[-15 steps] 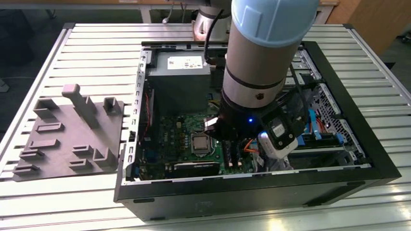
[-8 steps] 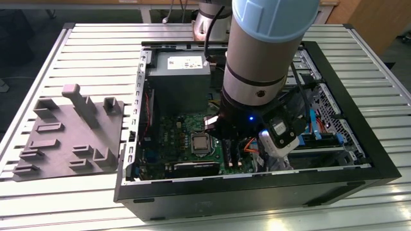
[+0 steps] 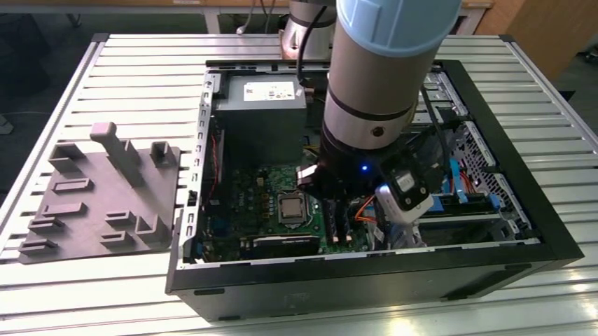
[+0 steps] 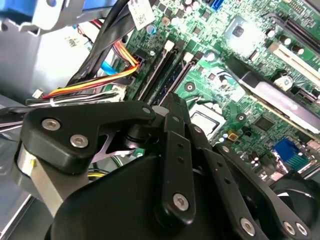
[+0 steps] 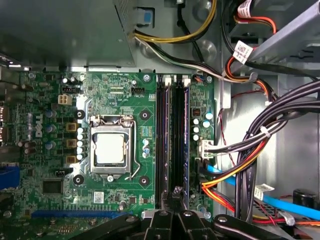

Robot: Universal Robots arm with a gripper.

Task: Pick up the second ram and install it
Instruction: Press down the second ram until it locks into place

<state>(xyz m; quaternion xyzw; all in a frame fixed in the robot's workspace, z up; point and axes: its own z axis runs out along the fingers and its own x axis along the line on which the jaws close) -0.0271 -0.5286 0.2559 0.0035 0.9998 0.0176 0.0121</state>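
My gripper [image 3: 329,194] is down inside the open computer case [image 3: 523,255], over the motherboard [image 5: 50,125]. Its black fingers are shut together with nothing between them, and the tip [image 5: 176,192] points at the near end of the memory slots [image 5: 161,140]. The second ram [image 5: 181,135] is a thin dark stick standing on edge in a slot beside another stick, right under the fingertips [image 4: 172,102]. I cannot tell whether the tip touches it. In the exterior view both sticks [image 3: 338,224] show just below the gripper.
The processor socket [image 5: 110,150] lies beside the slots. Bundles of black, orange and yellow cables [image 5: 260,145] crowd the other side. The power supply [image 3: 257,98] fills the case's far end. A grey moulded holder tray [image 3: 98,203] sits on the table at the exterior view's left.
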